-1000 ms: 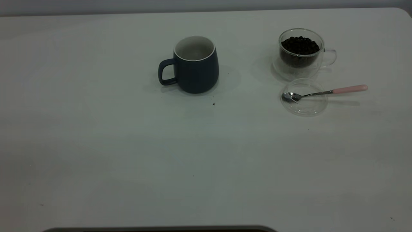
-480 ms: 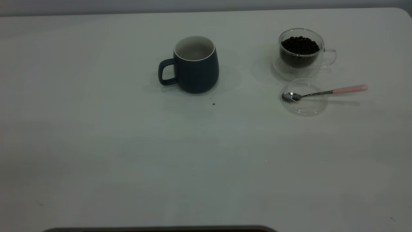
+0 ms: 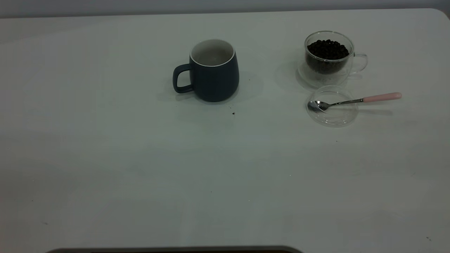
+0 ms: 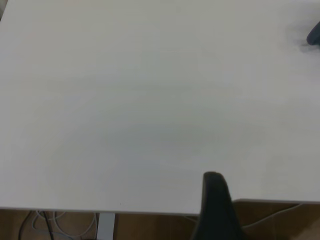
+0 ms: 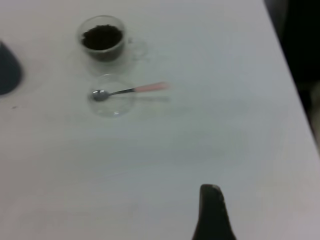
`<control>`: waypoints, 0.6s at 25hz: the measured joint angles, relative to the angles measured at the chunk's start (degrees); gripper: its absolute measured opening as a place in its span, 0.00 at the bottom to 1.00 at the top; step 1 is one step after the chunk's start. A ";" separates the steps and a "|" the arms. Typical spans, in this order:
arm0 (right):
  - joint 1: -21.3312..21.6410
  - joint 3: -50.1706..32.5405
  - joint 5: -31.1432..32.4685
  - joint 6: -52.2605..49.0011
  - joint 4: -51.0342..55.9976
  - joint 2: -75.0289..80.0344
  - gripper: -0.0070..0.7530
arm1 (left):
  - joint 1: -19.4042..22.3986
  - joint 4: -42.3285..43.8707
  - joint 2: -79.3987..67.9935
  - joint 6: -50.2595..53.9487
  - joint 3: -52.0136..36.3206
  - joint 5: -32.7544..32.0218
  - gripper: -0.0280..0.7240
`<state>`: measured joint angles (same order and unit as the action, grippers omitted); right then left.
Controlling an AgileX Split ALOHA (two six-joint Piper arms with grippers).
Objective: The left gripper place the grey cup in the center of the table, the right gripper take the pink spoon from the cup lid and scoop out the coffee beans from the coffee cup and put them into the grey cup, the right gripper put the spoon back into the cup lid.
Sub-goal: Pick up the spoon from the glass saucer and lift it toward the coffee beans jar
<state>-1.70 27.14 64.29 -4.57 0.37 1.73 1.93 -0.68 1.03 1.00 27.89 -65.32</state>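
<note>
End effector grip states unclear; coffee beans (image 3: 328,49) in coffee cup (image 3: 328,72), spoon (image 3: 353,101) on lid (image 3: 332,117).

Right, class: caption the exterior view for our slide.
Grey cup mid-table; coffee cup of beans behind the lid holding the pink spoon.

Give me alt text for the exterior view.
A dark mug stands upright mid-table, handle pointing left. To its right, a glass cup holds coffee beans, and nearer the camera a pink-handled spoon rests with its bowl in a clear lid. No gripper is in view.
</note>
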 joint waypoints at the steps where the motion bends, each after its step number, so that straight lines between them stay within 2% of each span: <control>1: 0.00 0.00 -0.27 1.76 1.71 0.65 0.76 | 0.00 0.00 0.00 0.00 0.00 0.00 0.79; 8: 0.00 0.06 -3.13 7.91 9.23 15.83 0.80 | 0.00 0.00 0.00 0.00 0.00 0.00 0.79; 15: 0.00 0.45 -17.18 16.32 20.19 41.02 0.80 | 0.00 0.02 0.00 0.00 0.00 -0.01 0.79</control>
<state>-1.70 27.59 47.11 11.76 20.56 42.75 1.93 -0.67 1.03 1.00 27.89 -65.33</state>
